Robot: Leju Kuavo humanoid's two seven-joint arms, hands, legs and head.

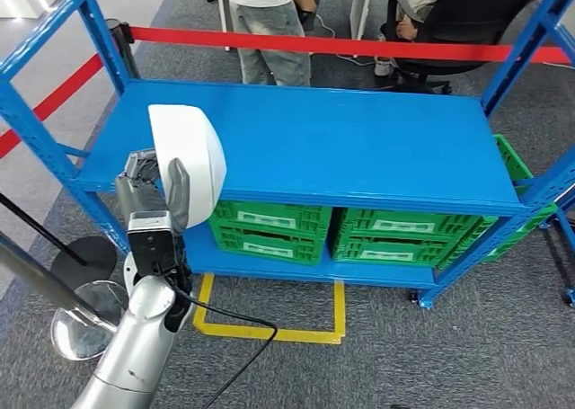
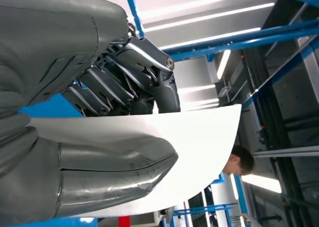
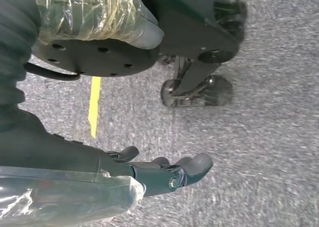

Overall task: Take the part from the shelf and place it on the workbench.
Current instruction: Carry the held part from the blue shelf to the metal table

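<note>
One white part [image 1: 193, 157] held in left robot hand [image 1: 159, 189]; several green crates [image 1: 271, 229].

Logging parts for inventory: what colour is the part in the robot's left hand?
White, plain and glossy. The part held by the left hand shows best in the head view.

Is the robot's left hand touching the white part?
Touching. In the left wrist view the left hand grips the white part, thumb and fingers pressed on opposite faces.

Left arm [image 1: 132, 355]: silver casing, black cable alongside. Left hand [image 1: 153, 202]: grey ribbed cover, thick grey thumb, dark fingers [image 2: 112, 82] with visible screws.
</note>
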